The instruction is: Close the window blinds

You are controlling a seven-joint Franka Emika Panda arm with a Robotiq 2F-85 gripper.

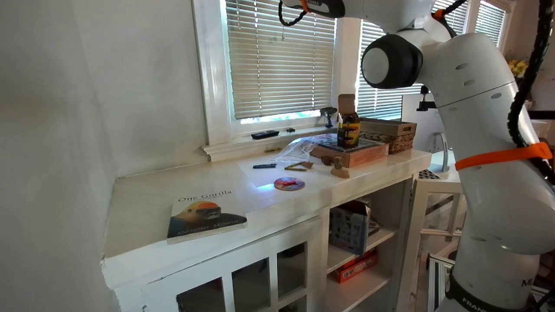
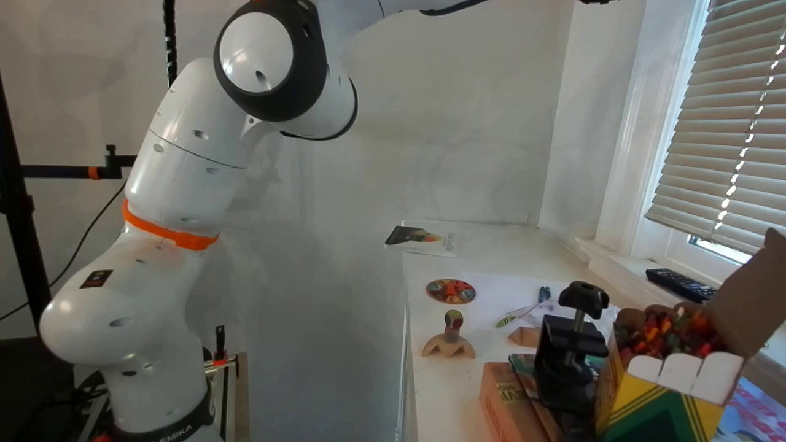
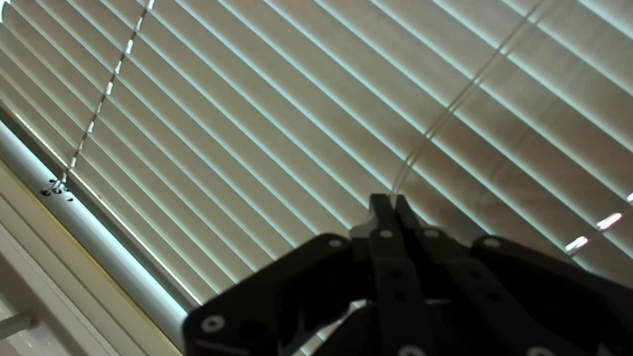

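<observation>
The white slatted window blinds (image 1: pixel 282 73) hang low over the window, with a bright strip of daylight below their bottom edge. They also show in an exterior view (image 2: pixel 724 147) and fill most of the wrist view (image 3: pixel 222 133). Their slats are tilted and overlap, with thin light lines between them. In the wrist view my gripper (image 3: pixel 392 200) is in front of the slats, its fingertips closed together on a thin pale double cord (image 3: pixel 450 106). The cord runs up and right from the tips, bending slightly near them. The gripper's fingers are not visible in an exterior view (image 1: pixel 312 6), where only upper arm parts show.
A white counter (image 1: pixel 143 216) under the window holds a book (image 1: pixel 206 219), a round disc (image 1: pixel 289 183), crayons and boxes. A crayon box (image 2: pixel 669 393) and black clamp (image 2: pixel 571 356) stand near the window. A remote (image 1: pixel 265 134) lies on the sill.
</observation>
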